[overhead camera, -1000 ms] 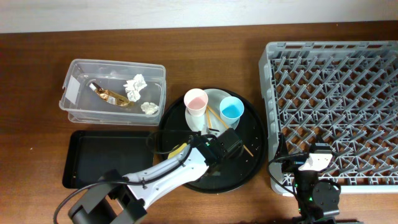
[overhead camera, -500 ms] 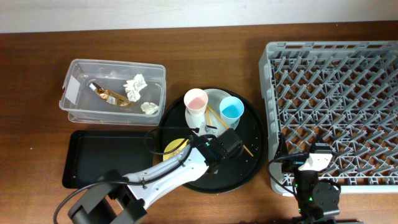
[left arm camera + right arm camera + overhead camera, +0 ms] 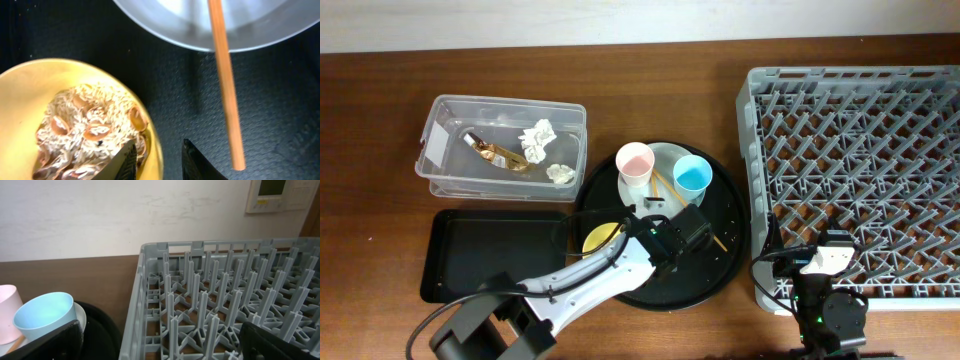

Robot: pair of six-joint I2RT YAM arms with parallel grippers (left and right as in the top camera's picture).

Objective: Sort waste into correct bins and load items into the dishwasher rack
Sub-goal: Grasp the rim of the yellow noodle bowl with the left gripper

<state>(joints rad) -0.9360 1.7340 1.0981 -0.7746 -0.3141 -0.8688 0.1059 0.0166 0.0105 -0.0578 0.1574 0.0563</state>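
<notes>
In the left wrist view the yellow bowl [image 3: 30, 90] holds beige food scraps [image 3: 85, 125] on white rice. My left gripper [image 3: 159, 152] straddles the bowl's right rim, one finger inside against the scraps and one outside over the round black tray. A wooden chopstick [image 3: 225, 85] runs down from the grey-green plate [image 3: 200, 30]. From overhead, the left gripper [image 3: 628, 232] sits by the yellow bowl [image 3: 597, 238], below the pink cup [image 3: 634, 163] and blue cup [image 3: 691, 177]. My right gripper [image 3: 160, 347] hangs open over the grey rack [image 3: 150, 290] at its near left corner [image 3: 765, 270].
The clear tub [image 3: 445, 135] at the left holds tissue wads [image 3: 537, 138] and a gold-brown wrapper [image 3: 500, 155]. The flat black tray [image 3: 485, 258] lies just below it. The round black tray [image 3: 725, 255] carries the cups, plate and bowl and nearly touches the rack.
Overhead, far more of the yellow bowl shows to the left of my left arm than a second ago. The right arm has stayed still.
</notes>
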